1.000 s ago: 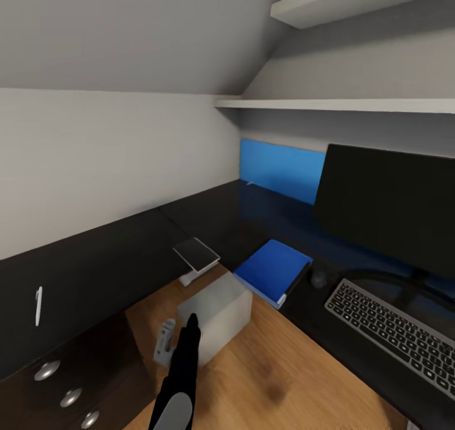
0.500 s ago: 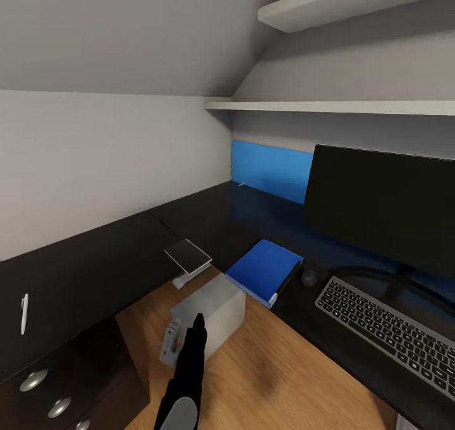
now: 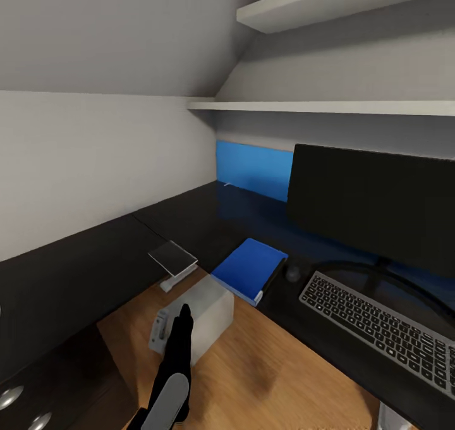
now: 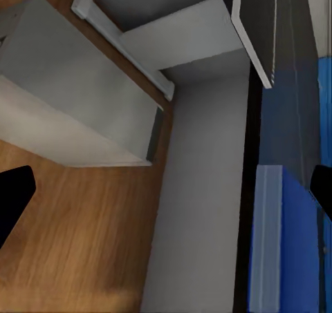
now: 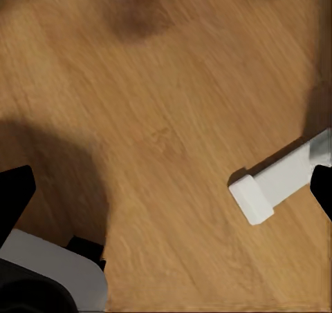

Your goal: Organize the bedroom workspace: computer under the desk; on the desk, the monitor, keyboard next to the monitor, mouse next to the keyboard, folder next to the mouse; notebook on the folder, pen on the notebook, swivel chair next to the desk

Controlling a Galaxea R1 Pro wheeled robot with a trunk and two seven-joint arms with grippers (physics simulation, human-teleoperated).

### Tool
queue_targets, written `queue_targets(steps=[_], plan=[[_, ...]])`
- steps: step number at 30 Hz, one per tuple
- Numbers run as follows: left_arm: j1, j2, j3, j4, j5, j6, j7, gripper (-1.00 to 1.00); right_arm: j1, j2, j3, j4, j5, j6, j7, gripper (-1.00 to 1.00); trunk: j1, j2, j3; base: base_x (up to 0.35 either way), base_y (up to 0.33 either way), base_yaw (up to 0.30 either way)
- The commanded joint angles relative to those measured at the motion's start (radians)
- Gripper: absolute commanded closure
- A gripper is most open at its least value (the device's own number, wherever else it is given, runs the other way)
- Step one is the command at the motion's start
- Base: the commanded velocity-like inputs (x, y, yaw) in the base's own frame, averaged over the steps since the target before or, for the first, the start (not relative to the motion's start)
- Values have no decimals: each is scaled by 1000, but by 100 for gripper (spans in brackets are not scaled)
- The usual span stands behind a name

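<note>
On the far glossy black desk [image 3: 95, 259] I see the flat bright blue folder [image 3: 248, 269] beside the small black notebook [image 3: 172, 256]; both my grippers' [image 4: 166, 188] [image 5: 169, 188] jaws are spread.

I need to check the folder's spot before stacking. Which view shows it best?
The head view: the whole folder lies on the desk, beside the keyboard. The left wrist view catches one blue edge.

A bright blue folder [image 3: 247, 270] and black-covered notebook [image 3: 172, 255] lie on the glossy black desk [image 3: 76, 272] (floor [image 3: 278, 379] warm wood-grain), computer [image 3: 201, 314] light grey.
</note>
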Motion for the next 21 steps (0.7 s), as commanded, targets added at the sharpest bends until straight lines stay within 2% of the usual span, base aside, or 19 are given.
queue_targets(steps=[1,8,16,20,21], plan=[[-1,2,7,-2,3,-5,-4,-100,-1,-1,6,0,-8,1,-6,-100,0,0,-1,0,0,-288],[-4,17,39,-5,-5,-5,-110,-100,-5,3,6,14,-9,20,-7,-100,0,0,-1,0,0,-290],[3,28,54,-8,-5,-5,-145,-100,-5,3,5,17,-8,23,-8,-100,0,0,-1,0,0,-130],[7,53,94,-44,1,-3,-155,-100,-5,7,6,19,-7,24,-9,-100,0,0,-1,0,0,-24],[9,87,129,-69,2,3,-157,-100,-11,23,5,42,-8,40,-7,-100,0,0,-1,0,0,-6]])
